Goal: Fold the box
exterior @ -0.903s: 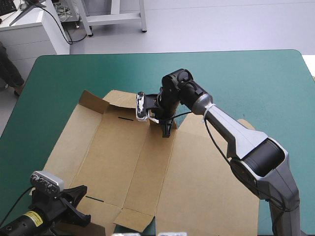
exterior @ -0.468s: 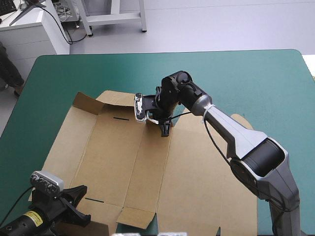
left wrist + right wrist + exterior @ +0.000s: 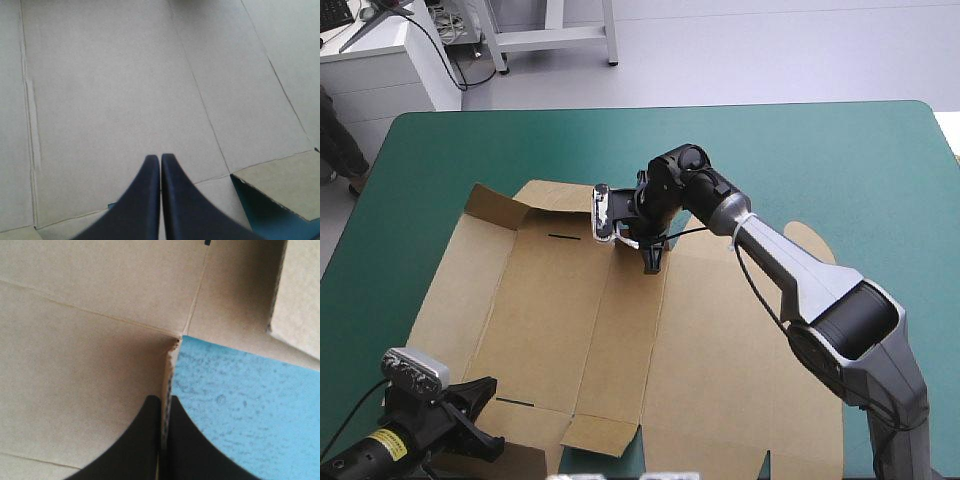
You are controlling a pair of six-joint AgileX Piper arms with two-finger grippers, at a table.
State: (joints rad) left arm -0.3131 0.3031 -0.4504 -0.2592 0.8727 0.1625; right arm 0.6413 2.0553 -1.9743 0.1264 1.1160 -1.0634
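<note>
1. High view: my right gripper (image 3: 653,262), clenched on the far edge of the box (image 3: 570,330), is dragging it leftward, flat on the table (image 3: 820,150).
2. My left gripper (image 3: 160,159) is hovering closed, empty.
3. I'm judging this as positioning, not folding.

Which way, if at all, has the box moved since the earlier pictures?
Yes: the box has slid slightly toward the far left corner of the table, with the right claw shut on its edge.
</note>
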